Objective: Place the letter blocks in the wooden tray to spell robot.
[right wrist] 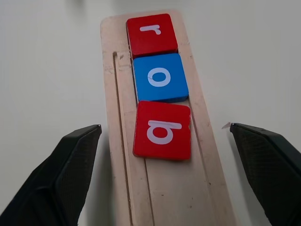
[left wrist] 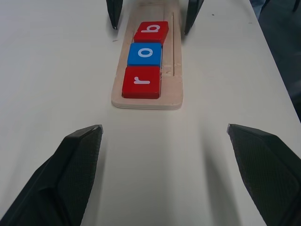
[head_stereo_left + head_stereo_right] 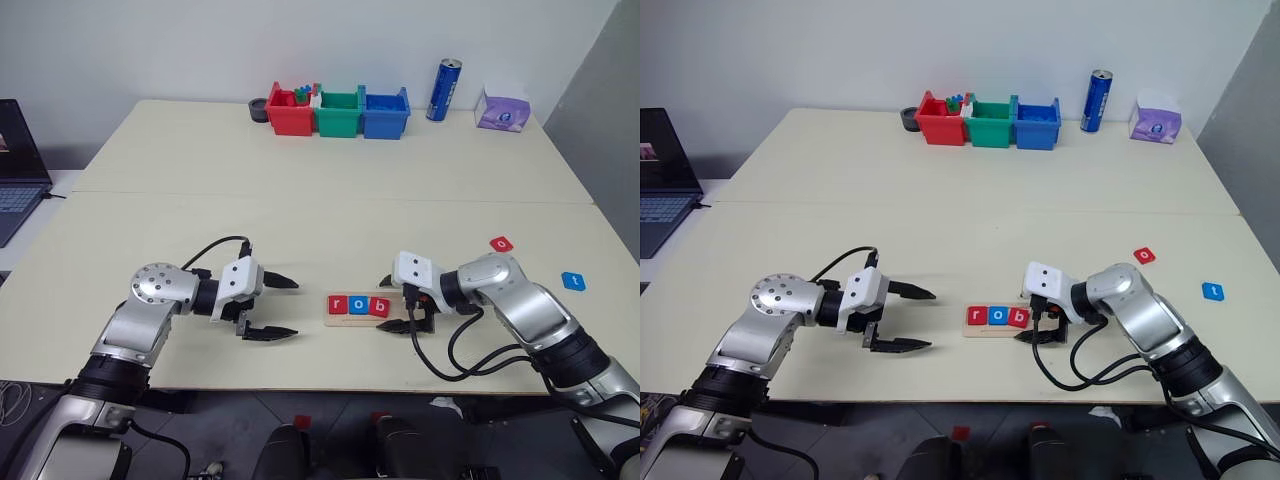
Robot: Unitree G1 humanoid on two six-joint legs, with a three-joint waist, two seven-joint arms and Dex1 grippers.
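**Three of five letters placed — "o" and "t" left on the table**

Left eye view: a pale table is seen from above. The wooden tray [image 3: 360, 308] lies near the front edge, and three tiles are seated in it in a row: the red "r" block [image 3: 337, 304], the blue "o" block [image 3: 358, 305] and the red "b" block [image 3: 379, 306]. Two tiles are left outside it, well apart to the right: the red loose "o" block [image 3: 501, 244] and, further right, the blue "t" block [image 3: 572, 281]. The spelling is judged to be just past halfway. The left gripper [image 3: 278, 308] is held just above the table to the left of the tray, pointed toward it, its jaws spread wide and empty. The right gripper [image 3: 393, 304] is angled down over the tray's right end.

Left wrist view: the tray is seen end-on between the spread black fingers [image 2: 70, 167], "r" nearest — nothing is gripped.

Right wrist view: the "b" tile lies slightly askew in the groove, nearest the camera, with bare wood in front of it. The right fingers [image 1: 66, 162] stand wide on either side of the tray, holding nothing.
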